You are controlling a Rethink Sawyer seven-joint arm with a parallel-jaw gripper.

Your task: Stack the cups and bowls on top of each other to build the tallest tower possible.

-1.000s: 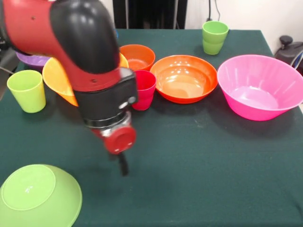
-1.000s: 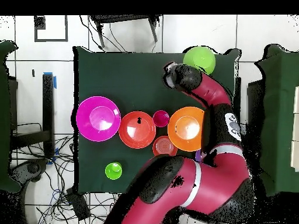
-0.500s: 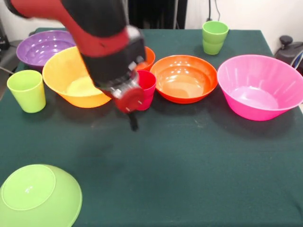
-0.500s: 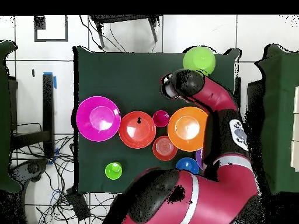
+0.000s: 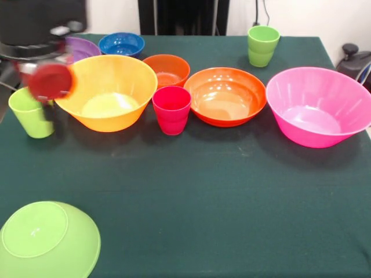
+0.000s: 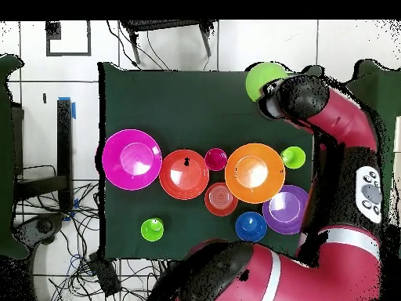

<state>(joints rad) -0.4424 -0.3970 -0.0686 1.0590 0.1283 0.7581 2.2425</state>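
Bowls and cups sit unstacked across the green table (image 5: 232, 191) in the front view: an upturned lime green plastic bowl (image 5: 47, 240) lies at the near corner, well apart from the large glossy pink bowl (image 5: 320, 106). The blurred gripper (image 5: 49, 81) hangs beside a light green tumbler (image 5: 30, 113); its finger state cannot be told. Overhead, the arm (image 6: 329, 117) is raised well above that lime bowl (image 6: 262, 78), clear of it.

Green table (image 5: 232, 191) carries separate bowls (image 5: 226, 95) and cups (image 5: 171, 109).
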